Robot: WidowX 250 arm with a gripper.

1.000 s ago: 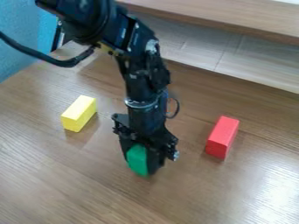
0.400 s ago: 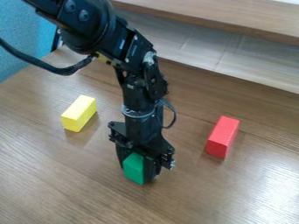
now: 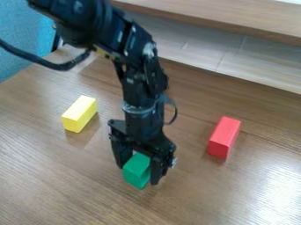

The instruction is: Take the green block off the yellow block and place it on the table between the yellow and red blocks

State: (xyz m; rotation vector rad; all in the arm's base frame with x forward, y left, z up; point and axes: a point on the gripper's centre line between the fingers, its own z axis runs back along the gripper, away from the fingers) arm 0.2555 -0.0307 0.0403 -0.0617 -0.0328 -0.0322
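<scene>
In the camera view there are three blocks on the wood-grained worktop (image 3: 59,189): one green block (image 3: 136,170), one yellow block (image 3: 79,114) and one red block (image 3: 224,137). One black arm (image 3: 138,94) comes down from the upper left, with one dark cable (image 3: 50,65) looping off to the side, and ends in one hand (image 3: 138,175) at the middle of the worktop. The hand is spread, its two fingers (image 3: 157,170) standing one on each side of the green block; whether both touch it cannot be told. The yellow block lies well apart to the picture's left, the red block well apart to the right. Behind are a blue surface (image 3: 20,50) and a wooden ledge (image 3: 217,17). Compared with the frame just before, the fingers stand wider apart, and the green block has turned, showing more of its upper face. The yellow and red blocks have not moved.
</scene>
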